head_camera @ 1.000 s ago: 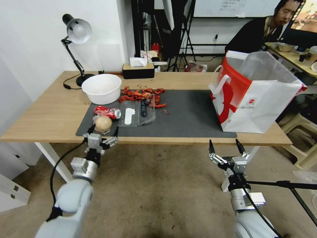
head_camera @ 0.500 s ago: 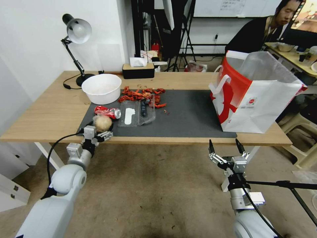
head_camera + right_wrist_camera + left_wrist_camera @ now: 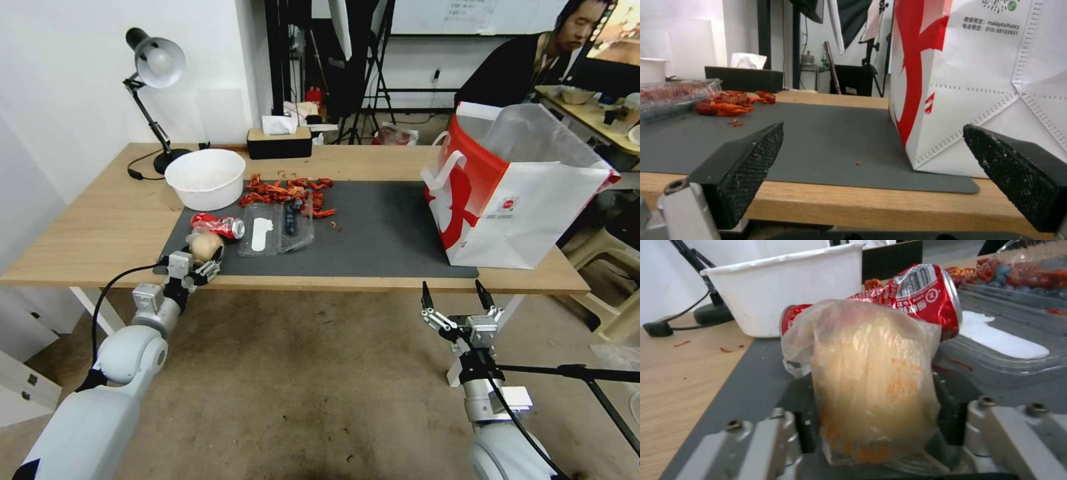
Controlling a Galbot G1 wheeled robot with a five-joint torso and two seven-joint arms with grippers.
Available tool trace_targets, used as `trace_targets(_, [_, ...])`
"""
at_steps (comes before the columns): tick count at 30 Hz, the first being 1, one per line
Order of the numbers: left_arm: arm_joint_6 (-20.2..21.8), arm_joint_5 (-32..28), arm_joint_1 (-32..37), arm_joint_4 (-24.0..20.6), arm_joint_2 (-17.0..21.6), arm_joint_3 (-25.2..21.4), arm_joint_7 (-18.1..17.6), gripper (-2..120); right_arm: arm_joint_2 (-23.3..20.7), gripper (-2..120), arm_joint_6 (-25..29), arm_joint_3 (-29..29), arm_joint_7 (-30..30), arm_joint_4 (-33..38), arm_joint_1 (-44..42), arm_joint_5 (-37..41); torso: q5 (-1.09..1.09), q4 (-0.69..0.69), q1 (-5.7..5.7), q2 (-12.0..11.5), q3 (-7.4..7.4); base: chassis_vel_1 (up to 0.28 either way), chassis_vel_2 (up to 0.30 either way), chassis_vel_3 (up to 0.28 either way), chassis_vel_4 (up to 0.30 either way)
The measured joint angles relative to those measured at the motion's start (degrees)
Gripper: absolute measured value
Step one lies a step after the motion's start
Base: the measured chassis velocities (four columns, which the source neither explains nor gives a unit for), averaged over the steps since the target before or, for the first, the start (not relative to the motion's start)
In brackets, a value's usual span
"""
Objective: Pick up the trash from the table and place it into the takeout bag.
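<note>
Grabbing step: left gripper [image 3: 200,261] around the ball [image 3: 205,246], fingers half closed, at the mat's near corner by the can [image 3: 218,225]. Next: squeeze, lift, carry to the bag [image 3: 520,193]. Right gripper [image 3: 456,299] wide, waiting in front of the table [image 3: 100,227].

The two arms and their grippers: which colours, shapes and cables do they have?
Both arms have smooth, rounded, light grey shells with silver metal wrist blocks. A black cable runs along each forearm. The left gripper has pale grey linkage fingers. The right gripper has two slim black fingers, wedge-shaped, with a dotted grip texture on the inner faces.
</note>
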Motion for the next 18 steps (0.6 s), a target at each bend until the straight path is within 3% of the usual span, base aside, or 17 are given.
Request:
trace_targets(9, [-2.5, 2.3, 1.8, -1.8, 0.9, -2.5, 1.6, 21, 0.1, 99, 0.1, -0.1, 0.0, -0.2, 0.2, -0.1, 0.00, 0.01, 0.00, 0.0, 0.00, 0.000, 0.000, 0.000, 0.000])
trace_targets(13, [-7.1, -0.5, 1.6, -3.3, 2.2, -2.7, 3.7, 10, 0.2, 99, 0.2, -0.1, 0.0, -0.3, 0.3, -0.1, 0.01, 0.02, 0.00, 0.0, 0.00, 0.000, 0.000, 0.000, 0.000])
trace_targets(15, [-12.4, -5.5, -0.1, -3.3, 3.4, -1.5, 9.7, 6, 0.2, 99, 0.5, -0.1, 0.0, -0.4, 0.3, -0.1, 0.01, 0.00, 0.00, 0.0, 0.00, 0.000, 0.000, 0.000, 0.000])
trace_targets(16, [-12.4, -5.5, -0.1, -3.3, 3.4, -1.5, 9.7, 6, 0.2, 99, 0.5, -0.1, 0.0, -0.4, 0.3, -0.1, 0.01, 0.00, 0.00, 0.0, 0.00, 0.000, 0.000, 0.000, 0.000])
trace_targets(18, [-15.7, -9.7, -2.2, -3.0, 4.3, 0.1, 15.8, 6, 0.2, 100, 0.6, -0.1, 0.0, -0.6, 0.3, -0.1, 0.01, 0.00, 0.00, 0.0, 0.00, 0.000, 0.000, 0.000, 0.000])
